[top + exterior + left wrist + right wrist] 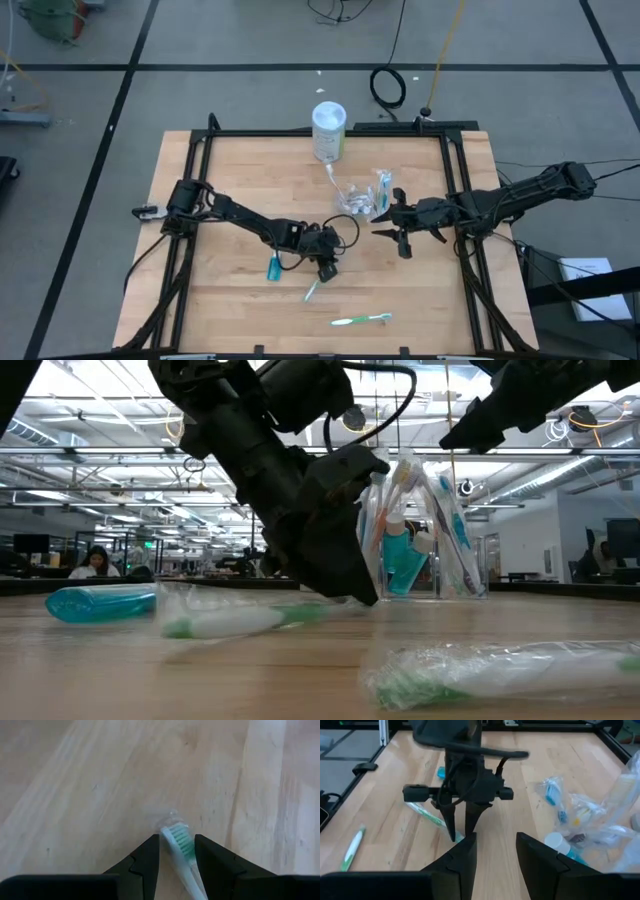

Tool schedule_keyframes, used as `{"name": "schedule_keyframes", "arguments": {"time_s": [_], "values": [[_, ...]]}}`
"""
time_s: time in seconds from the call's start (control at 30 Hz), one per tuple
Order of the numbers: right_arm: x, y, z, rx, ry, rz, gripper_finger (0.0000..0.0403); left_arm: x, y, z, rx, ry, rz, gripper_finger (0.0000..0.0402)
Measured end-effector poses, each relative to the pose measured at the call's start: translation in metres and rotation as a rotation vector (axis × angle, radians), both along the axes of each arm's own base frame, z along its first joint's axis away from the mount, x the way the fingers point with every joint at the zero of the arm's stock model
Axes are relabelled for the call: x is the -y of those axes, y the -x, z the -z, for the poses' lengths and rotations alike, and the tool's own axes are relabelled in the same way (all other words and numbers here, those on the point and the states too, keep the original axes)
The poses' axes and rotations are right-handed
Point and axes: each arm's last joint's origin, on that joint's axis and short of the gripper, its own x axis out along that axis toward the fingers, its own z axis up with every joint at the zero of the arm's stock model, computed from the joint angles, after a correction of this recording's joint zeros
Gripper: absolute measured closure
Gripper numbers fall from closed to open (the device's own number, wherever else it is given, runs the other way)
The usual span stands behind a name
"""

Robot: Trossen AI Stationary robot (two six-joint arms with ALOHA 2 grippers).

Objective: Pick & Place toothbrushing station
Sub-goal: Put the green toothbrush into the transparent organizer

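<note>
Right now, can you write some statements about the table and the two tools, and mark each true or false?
1. The left tool straddles a green toothbrush on the table. True.
2. The right tool grips the holder. False: it is empty, beside the holder.
3. A second green toothbrush lies apart near the table's front edge. True.
4. The white canister lies on its side. False: it stands upright.

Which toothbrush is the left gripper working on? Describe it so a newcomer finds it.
On the wooden table, find the left gripper near the middle. The wrapped green toothbrush lies between its fingers; the other green toothbrush lies alone nearer the table's front edge.
</note>
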Motion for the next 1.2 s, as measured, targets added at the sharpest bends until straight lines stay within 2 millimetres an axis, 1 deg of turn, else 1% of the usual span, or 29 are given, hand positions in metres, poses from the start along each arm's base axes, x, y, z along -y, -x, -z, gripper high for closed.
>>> {"name": "schedule_keyframes", "arguments": {"time_s": [0.1,0.17,0.33,0.43,0.5,0.6,0.7,0.8,0.87,0.97,1.1,1.17,1.2], "values": [[0.0,0.0,0.0,-0.001,0.0,0.0,0.0275,0.004,0.001,0.0,-0.004,0.004,0.019,0.0277],[0.0,0.0,0.0,-0.001,0.0,0.0,0.0275,0.004,0.001,0.0,-0.007,0.009,0.024,0.0292],[0.0,0.0,0.0,-0.003,0.001,0.0,0.0275,0.003,0.002,-0.005,-0.007,0.048,0.053,0.0355],[0.0,0.0,0.0,-0.004,0.001,0.0,0.0275,-0.003,0.001,-0.009,0.005,0.071,0.059,0.0389],[0.0,0.0,0.0,-0.004,0.001,0.0,0.0275,-0.007,0.001,-0.014,0.007,0.081,0.056,0.0393],[0.0,0.0,0.0,-0.005,0.001,0.0,0.0275,-0.017,0.002,-0.026,0.032,0.092,0.041,0.0382],[0.0,0.0,0.0,-0.005,0.001,0.0,0.0275,-0.03,0.004,-0.048,0.09,0.081,0.027,0.0378],[0.0,0.0,0.0,-0.004,0.001,0.0,0.0275,-0.046,0.008,-0.081,0.201,0.034,0.007,0.0386],[0.0,0.0,0.001,-0.005,0.003,-0.001,0.0275,-0.054,0.013,-0.106,0.287,-0.036,-0.011,0.0394],[0.0,0.0,0.001,-0.006,0.003,-0.001,0.0275,-0.065,0.023,-0.144,0.437,-0.195,-0.071,0.0395],[0.0,0.0,0.0,-0.004,0.001,0.0,0.0275,-0.071,0.03,-0.183,0.646,-0.393,-0.146,0.0382],[0.0,0.0,0.0,-0.004,0.001,0.0,0.0275,-0.071,0.029,-0.194,0.754,-0.451,-0.143,0.0381],[0.0,0.0,0.0,-0.004,0.001,0.0,0.0275,-0.071,0.028,-0.197,0.793,-0.48,-0.139,0.0384]]}}
